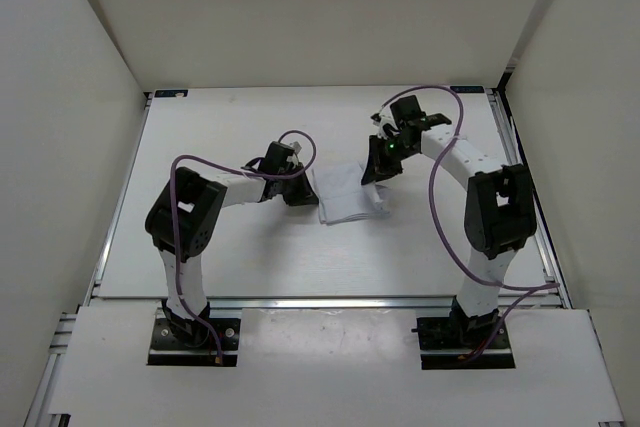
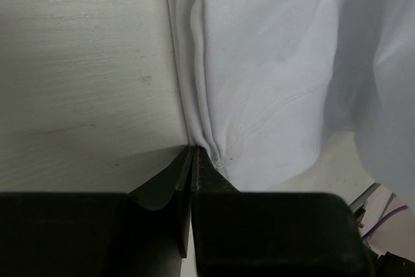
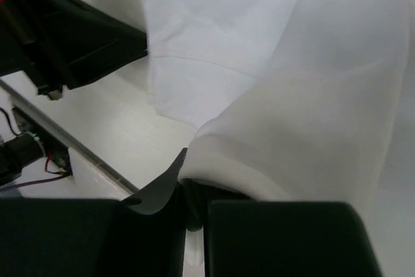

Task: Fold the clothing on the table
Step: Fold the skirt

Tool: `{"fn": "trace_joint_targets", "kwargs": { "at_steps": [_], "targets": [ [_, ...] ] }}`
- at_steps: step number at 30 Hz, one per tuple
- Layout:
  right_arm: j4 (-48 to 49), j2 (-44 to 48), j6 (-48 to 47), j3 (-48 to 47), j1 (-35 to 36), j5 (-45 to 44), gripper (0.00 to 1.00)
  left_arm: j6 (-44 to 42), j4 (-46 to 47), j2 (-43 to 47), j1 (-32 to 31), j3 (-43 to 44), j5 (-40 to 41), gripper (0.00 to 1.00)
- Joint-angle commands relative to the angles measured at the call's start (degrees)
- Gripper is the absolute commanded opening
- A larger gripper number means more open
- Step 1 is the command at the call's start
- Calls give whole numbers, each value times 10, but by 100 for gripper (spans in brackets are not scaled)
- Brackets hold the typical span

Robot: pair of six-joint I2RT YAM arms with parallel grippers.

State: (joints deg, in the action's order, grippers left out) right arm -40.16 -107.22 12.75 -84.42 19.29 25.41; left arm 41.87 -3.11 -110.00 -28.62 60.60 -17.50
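Table (image 1: 250,257): the big matte white surface I work over, framed by silver aluminium rails (image 1: 330,300); my two bases are bolted at its near edge.
Enclosure walls (image 1: 300,7): plain off-white panels standing on three sides of the table.
My left arm (image 1: 180,217): reaches in from the near left, elbow bent, with the wrist low over the middle of the table.
My right arm (image 1: 495,207): reaches in from the near right and bends back toward the centre, with the wrist a little farther from me than the left one.
Clothing (image 1: 345,197): a small white garment, limp and creased, lying in the middle of the table between my two grippers. A stitched hem shows in the left wrist view.
Clothing, right side: its far right part is lifted off the surface and hangs from my right gripper.
Left gripper (image 2: 194,154): jaws pressed almost together, pinching the bunched, pleated left edge of the clothing right at the tips, low against the table.
Right gripper (image 3: 191,180): jaws narrow and clamped on a fold of the clothing; the fabric drapes over one finger and hides its tip.
Purple cables (image 1: 433,187): one loops along each of my arms.
Green light (image 1: 391,146): a small glowing dot on my right wrist.
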Motion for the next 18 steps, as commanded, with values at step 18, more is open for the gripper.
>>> {"fn": "trace_joint_targets", "kwargs": {
  "at_steps": [18],
  "targets": [
    [49, -142, 49, -117, 51, 216, 39, -6, -22, 46, 16, -42, 12, 14]
  ]
}}
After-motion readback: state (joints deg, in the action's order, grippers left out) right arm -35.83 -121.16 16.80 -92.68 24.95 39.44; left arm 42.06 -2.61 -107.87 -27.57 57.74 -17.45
